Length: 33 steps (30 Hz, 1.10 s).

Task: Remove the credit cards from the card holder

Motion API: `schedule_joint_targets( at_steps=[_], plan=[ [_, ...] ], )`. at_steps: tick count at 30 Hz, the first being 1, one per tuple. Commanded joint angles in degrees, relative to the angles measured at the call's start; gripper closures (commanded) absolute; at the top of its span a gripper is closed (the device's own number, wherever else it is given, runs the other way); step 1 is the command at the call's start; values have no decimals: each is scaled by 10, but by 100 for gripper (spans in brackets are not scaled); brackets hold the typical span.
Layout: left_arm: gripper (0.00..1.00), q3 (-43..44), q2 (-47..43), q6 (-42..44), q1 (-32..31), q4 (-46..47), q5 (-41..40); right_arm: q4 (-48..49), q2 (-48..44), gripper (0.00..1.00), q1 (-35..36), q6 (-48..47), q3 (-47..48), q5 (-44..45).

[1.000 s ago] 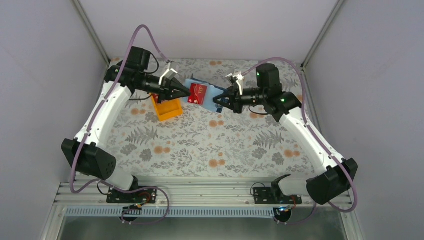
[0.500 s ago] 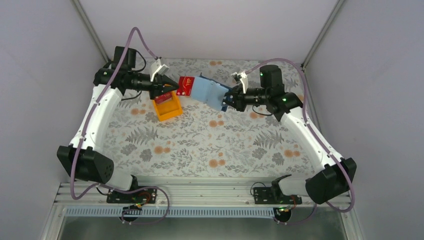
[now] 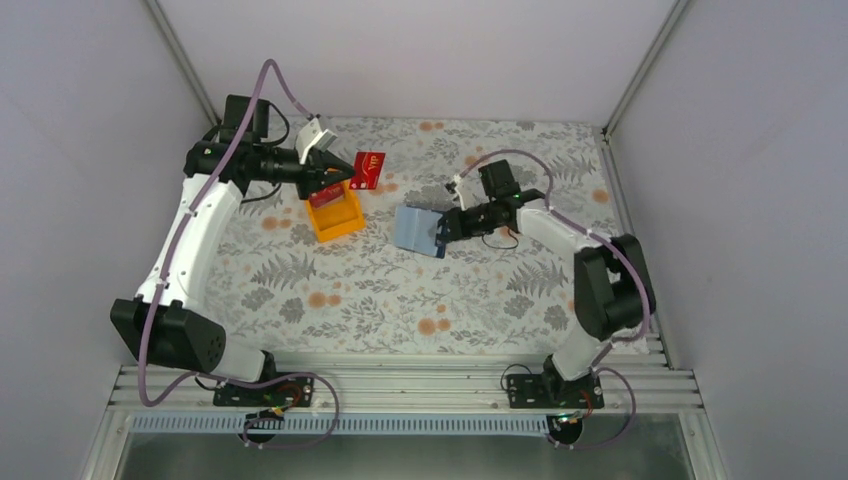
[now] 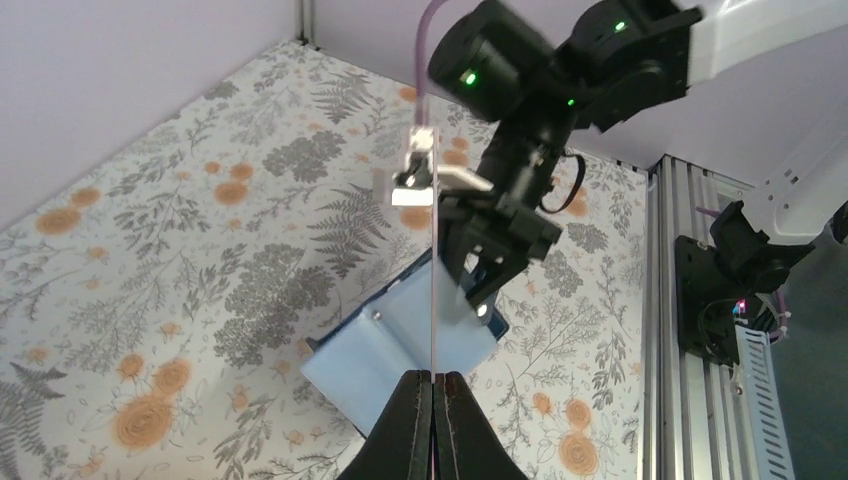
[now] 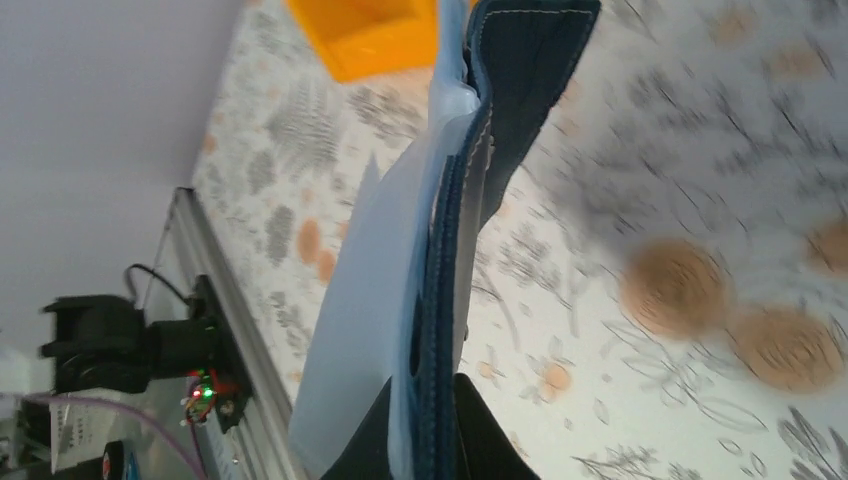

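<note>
Two red credit cards counted: a held card (image 3: 369, 170), pinched between the closed left fingers (image 3: 345, 178) at far left, long axis roughly far-to-near, and a second card (image 3: 322, 197) in the orange tray (image 3: 342, 222) just below. One blue card holder (image 3: 415, 228), low over mid-desk (image 3: 400, 300), clamped in the closed right fingers (image 3: 440, 232), reaching leftward from them.

- A robotics lab test cell: plain pale walls (image 3: 420, 50) stand at 9, 12 and 3 o'clock.
- Aluminium rail (image 3: 400, 380) at 6 o'clock carries both arm bases (image 3: 250, 388).
</note>
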Motion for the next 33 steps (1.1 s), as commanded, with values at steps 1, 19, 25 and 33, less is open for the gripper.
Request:
schedule_joint_targets(
  at_steps=[1, 19, 25, 33],
  plan=[
    [98, -11, -1, -15, 3, 17, -2, -24, 53, 90, -12, 25, -4, 87],
    [97, -48, -13, -45, 3, 48, -36, -81, -192, 0, -161, 87, 52, 467],
    [98, -71, -18, -23, -1, 39, 11, -49, -214, 2, -109, -47, 128, 134],
    [98, -81, -2, 30, -43, 6, 83, -42, -176, 9, -17, -124, 211, -116]
  ],
)
